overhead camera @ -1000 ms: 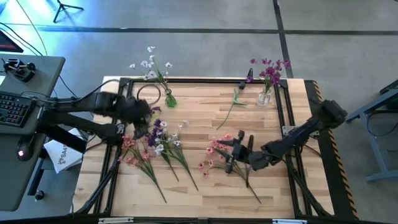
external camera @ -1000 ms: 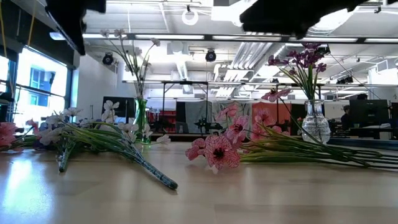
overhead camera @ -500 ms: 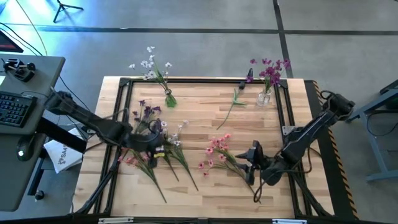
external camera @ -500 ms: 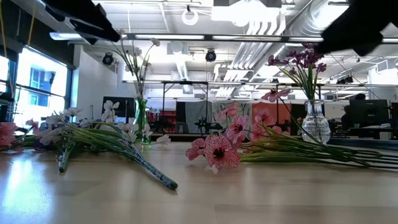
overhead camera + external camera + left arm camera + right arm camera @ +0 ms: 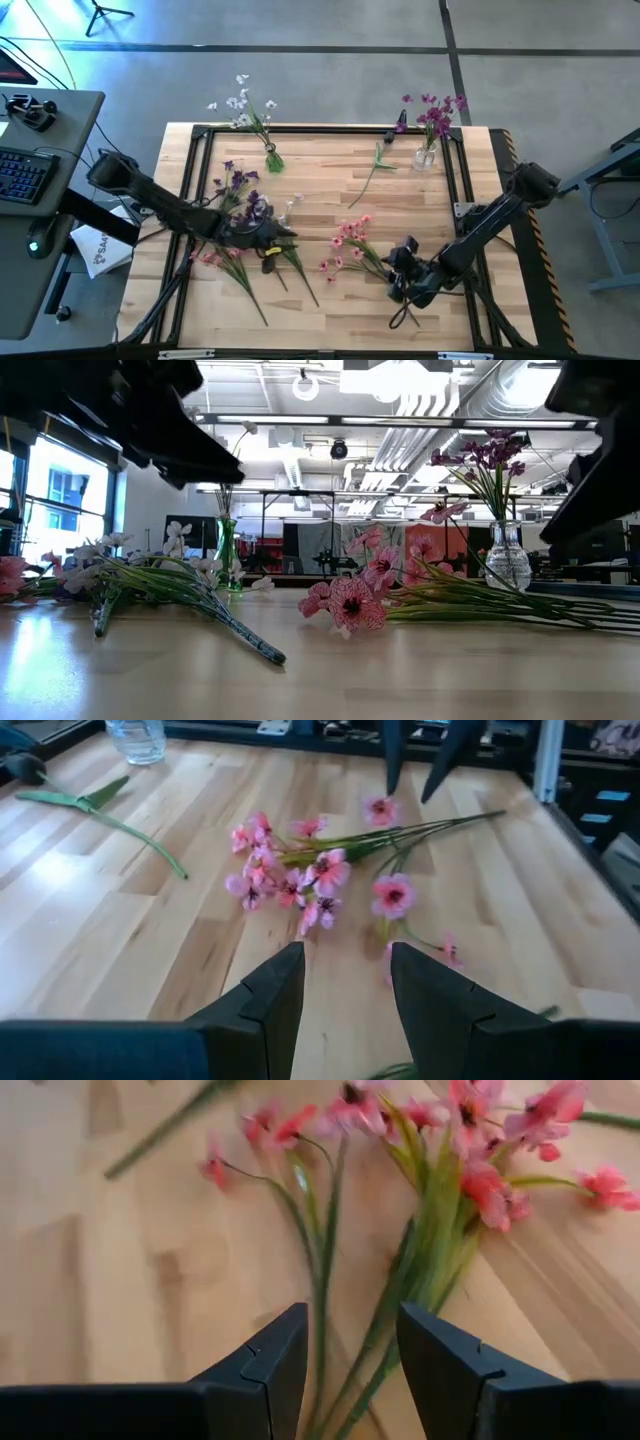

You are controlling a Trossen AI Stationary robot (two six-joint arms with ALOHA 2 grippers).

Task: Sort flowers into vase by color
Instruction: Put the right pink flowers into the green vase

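A: Scanning high view: left gripper (image 5: 268, 238) over mixed flowers (image 5: 245, 235), right gripper (image 5: 400, 272) by pink bunch (image 5: 350, 250), both well short of purple vase (image 5: 425, 158).

B: Wrist views?

A: Both grippers' fingers (image 5: 268, 1000) (image 5: 270, 1365) parted, empty; pink bunch lies on table (image 5: 120, 940).

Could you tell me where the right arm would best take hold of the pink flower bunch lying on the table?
Probably at the gathered green stems, just behind the blossoms of the pink flower bunch. The stems lie flat and bundled there, while the heads splay apart. Come straight down from above, open fingers straddling the bundle; the right pincer already hangs over that end.
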